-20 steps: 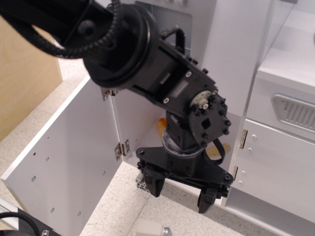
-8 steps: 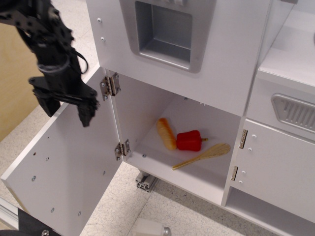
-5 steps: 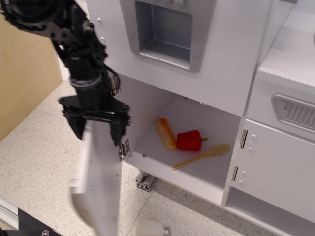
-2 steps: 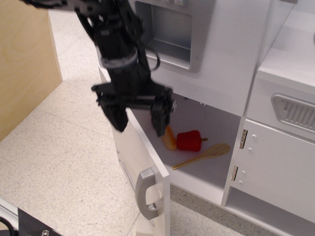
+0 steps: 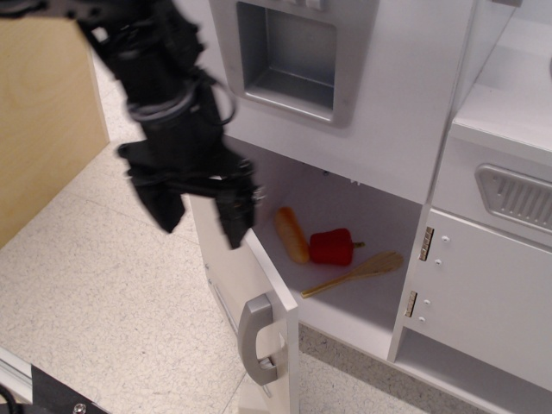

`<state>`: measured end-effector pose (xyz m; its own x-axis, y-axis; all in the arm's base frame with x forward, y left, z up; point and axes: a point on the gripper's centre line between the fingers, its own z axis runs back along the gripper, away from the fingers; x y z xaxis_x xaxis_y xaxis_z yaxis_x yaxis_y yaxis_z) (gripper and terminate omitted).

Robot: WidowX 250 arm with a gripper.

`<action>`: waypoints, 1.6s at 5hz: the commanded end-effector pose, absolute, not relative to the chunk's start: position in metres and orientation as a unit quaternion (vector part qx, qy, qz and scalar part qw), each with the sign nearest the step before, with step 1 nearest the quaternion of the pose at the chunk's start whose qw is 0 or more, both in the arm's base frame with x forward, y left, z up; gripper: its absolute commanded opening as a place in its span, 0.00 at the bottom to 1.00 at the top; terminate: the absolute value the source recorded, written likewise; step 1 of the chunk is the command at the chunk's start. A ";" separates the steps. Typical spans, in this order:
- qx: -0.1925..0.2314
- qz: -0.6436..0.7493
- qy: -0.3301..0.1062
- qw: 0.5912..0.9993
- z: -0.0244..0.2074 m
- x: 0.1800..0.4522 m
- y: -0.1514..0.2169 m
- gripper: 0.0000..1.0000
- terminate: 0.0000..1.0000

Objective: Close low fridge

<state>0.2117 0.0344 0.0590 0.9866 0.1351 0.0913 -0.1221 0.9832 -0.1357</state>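
The low fridge (image 5: 362, 203) is a white compartment below the panel with the grey recess. Its plain white door (image 5: 246, 297) stands about half open, edge-on to the camera, with its grey loop handle (image 5: 256, 338) facing forward. My black gripper (image 5: 200, 216) hangs open and empty above the door's top edge, fingers pointing down, one on each side of the door's line. Whether it touches the door cannot be told. Inside the fridge lie an orange carrot (image 5: 291, 234), a red pepper (image 5: 332, 247) and a wooden spoon (image 5: 358, 272).
A white panel with a recessed grey square (image 5: 289, 52) sits above the fridge. A smaller white door with a ribbed grey panel (image 5: 516, 197) is at the right. A wooden board (image 5: 43, 121) stands at the left. The floor (image 5: 103, 302) is speckled.
The door swung from wide open at the left to about half shut. My gripper moved with it toward the fridge, then drew back left and a little up in the last moment.
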 end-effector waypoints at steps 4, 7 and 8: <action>-0.013 0.084 -0.121 0.989 -0.018 0.225 0.072 1.00 0.00; -0.030 0.142 -0.111 0.983 -0.041 0.269 0.030 1.00 0.00; -0.038 0.165 -0.105 0.980 -0.043 0.286 0.017 1.00 0.00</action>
